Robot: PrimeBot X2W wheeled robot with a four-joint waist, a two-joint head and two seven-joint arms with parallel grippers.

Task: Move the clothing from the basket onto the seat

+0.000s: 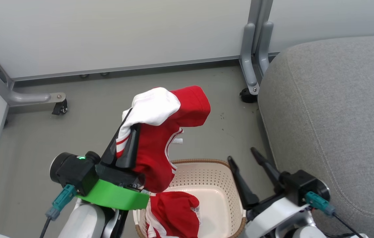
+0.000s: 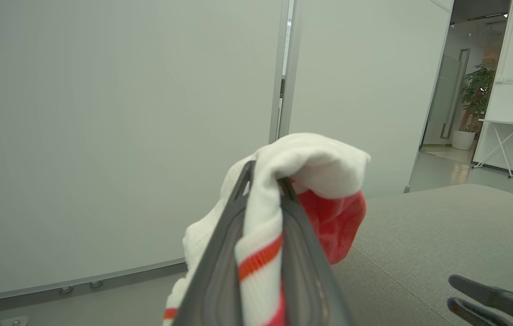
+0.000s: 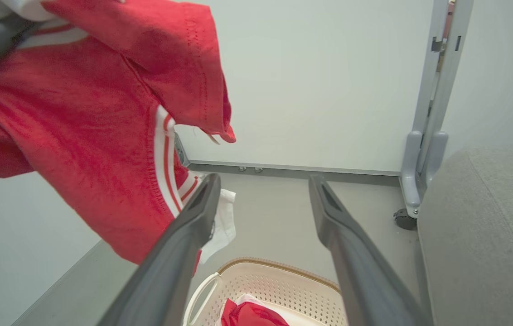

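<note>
One red garment [image 1: 160, 132] with a white panel and white stripe trim hangs in the air above the basket [image 1: 206, 172], off to the left of the seat [image 1: 339, 115] and touching neither. The left tool [image 1: 133, 119] is clamped narrow on a fold of its white cloth; the left wrist view shows a white band with a red stripe pinched between the two dark fingers [image 2: 220, 271], and the white panel flops over their tips. The rest of the garment drapes down to the right of that tool, its lowest fold hanging over the basket's far left rim. The second garment [image 1: 173, 211] lies bunched in the left part of the basket, with a white tag showing at its edge. The basket stands on the grey floor [image 1: 74, 132], just beside the seat's rounded left edge. The right tool [image 1: 241, 154] hovers over the basket's right side, between it and the seat, its fingers spread wide and holding nothing. Behind all this, pale partition panels [image 1: 107, 33] close off the space; a grey post [image 1: 253, 49] runs down between two of them at the seat's far corner, and a small black caster [image 1: 59, 107] sits under a bracket at the left.
</note>
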